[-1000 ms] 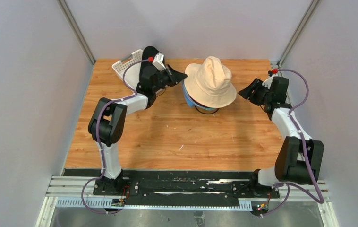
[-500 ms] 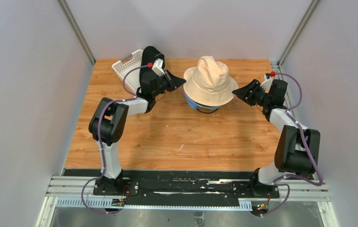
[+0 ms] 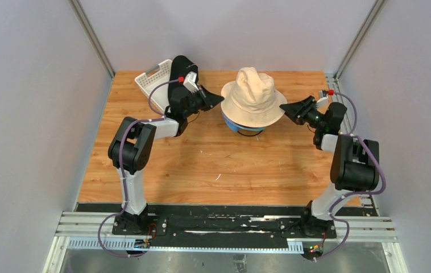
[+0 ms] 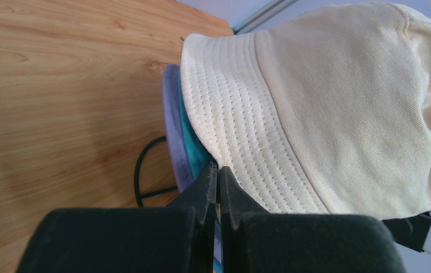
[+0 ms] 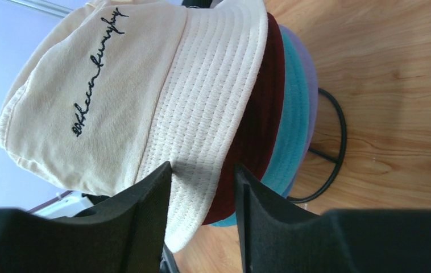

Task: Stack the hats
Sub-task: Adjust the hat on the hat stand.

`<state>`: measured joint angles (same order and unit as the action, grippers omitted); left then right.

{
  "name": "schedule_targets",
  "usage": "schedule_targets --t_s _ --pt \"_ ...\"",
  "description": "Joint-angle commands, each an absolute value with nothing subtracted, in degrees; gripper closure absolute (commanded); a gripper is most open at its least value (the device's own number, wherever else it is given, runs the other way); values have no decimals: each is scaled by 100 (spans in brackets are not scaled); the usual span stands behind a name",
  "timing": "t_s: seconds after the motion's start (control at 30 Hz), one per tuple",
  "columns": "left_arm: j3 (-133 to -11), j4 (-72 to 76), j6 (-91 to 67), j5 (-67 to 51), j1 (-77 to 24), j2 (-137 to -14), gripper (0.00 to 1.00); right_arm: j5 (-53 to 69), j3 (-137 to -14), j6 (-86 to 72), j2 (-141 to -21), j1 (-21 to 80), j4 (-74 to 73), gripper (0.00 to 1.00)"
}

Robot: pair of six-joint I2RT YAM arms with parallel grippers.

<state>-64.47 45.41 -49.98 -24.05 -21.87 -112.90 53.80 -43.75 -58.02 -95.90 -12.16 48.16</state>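
Right tool [image 5: 202,168] astride beige hat [image 5: 145,85] brim

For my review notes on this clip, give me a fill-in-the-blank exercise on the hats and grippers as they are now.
1. The top hat is ____.
2. The next hat down is ____.
3. The right gripper straddles the top hat's brim with its jaws ____.
4. The left gripper, at the opposite brim, is ____.
Missing words: beige; dark red; open; shut.
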Motion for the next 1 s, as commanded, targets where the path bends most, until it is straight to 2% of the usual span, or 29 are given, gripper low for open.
schedule_targets --t_s 0.0,0.07,0.17,0.2,0.33,0.5,0.57,0.97 --pt "-6297 4342 -4857 -2476 -2140 -11479 100 5776 -4238 -6945 -9972 -1319 6731 60" --pt "-6292 4314 -4839 -2478 -2143 -11477 100 5823 -4238 -7190 -10142 -1330 7128 71" --pt "-6275 4300 -4826 -2472 -2143 -11486 100 5866 -4231 -7441 -10298 -1332 7506 94" --pt "-6271 4265 -4801 -2458 -2144 -11479 100 5865 -4216 -7455 -10316 -1334 7528 99" --pt "-6212 4113 -4693 -2390 -2144 -11461 100 5773 -4062 -6874 -10110 -1328 6795 100" --pt "-6135 3985 -4637 -2298 -2143 -11494 100 4874 -4342 -4322 -9219 -974 3090 100" --pt "-6120 3876 -4601 -2244 -2139 -11513 100 4445 -4522 -3704 -9015 -750 2184 99" --pt "-5873 3719 -4482 -2045 -2144 -11599 100 3429 -4753 -3035 -9463 -441 1067 99"
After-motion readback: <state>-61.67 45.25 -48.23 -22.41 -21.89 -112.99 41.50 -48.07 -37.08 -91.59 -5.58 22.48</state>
